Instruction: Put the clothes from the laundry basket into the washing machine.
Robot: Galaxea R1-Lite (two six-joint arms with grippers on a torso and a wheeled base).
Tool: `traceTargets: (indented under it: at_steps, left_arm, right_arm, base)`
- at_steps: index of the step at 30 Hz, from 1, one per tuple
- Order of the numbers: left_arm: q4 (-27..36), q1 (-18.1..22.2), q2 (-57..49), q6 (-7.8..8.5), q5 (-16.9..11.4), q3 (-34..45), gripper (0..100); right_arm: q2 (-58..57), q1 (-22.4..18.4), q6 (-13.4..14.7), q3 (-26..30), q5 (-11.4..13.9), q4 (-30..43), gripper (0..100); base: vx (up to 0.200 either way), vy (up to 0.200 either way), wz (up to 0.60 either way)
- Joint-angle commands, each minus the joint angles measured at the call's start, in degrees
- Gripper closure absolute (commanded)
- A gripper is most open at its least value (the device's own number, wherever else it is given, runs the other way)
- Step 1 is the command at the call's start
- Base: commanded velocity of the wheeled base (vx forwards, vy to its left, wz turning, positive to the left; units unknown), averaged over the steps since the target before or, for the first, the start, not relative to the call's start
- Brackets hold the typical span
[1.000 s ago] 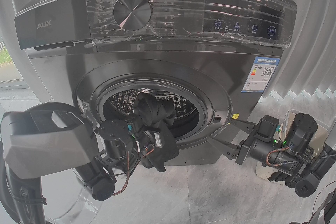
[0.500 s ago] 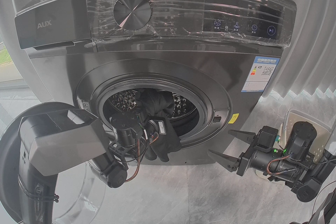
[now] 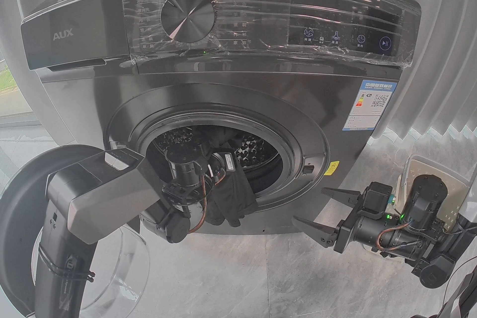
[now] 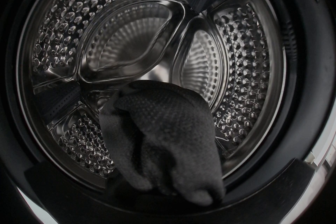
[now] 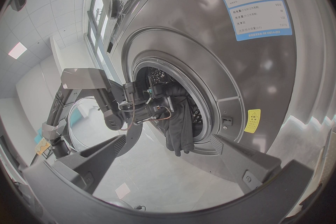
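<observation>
- Left claw (image 5: 167, 90) is pinching the dark garment (image 3: 233, 195) at the washing machine (image 3: 318, 100) mouth; its tail is hanging outside.
- Judgement: reaching deeper into the drum (image 4: 122, 32) before releasing.
- Right claw (image 3: 308, 207) is hovering spread.

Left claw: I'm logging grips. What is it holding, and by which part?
The left claw holds the black garment by its bunched upper end, inside the drum; the rest hangs outside.
</observation>
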Motion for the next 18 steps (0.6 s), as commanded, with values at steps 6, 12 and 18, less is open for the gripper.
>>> traceTargets:
  at_steps: [6,12,18]
  left_arm:
    - [10.53,2.24,8.17,-0.19,-0.16,-20.72,100]
    - [18.35,2.51,10.81,-0.28,-0.25,-30.56,100]
    - [23.19,2.68,13.89,-0.28,-0.07,-39.53,100]
  right_arm:
    - [0.41,0.42,-0.03,0.05,0.01,-0.06,0]
    - [0.49,0.42,0.06,-0.04,0.10,-0.06,0]
    - [0.41,0.33,-0.03,0.05,0.10,-0.06,0]
  base:
    - [0.000,0.000,0.00]
    - [0.000,0.000,0.00]
    - [0.000,0.000,0.00]
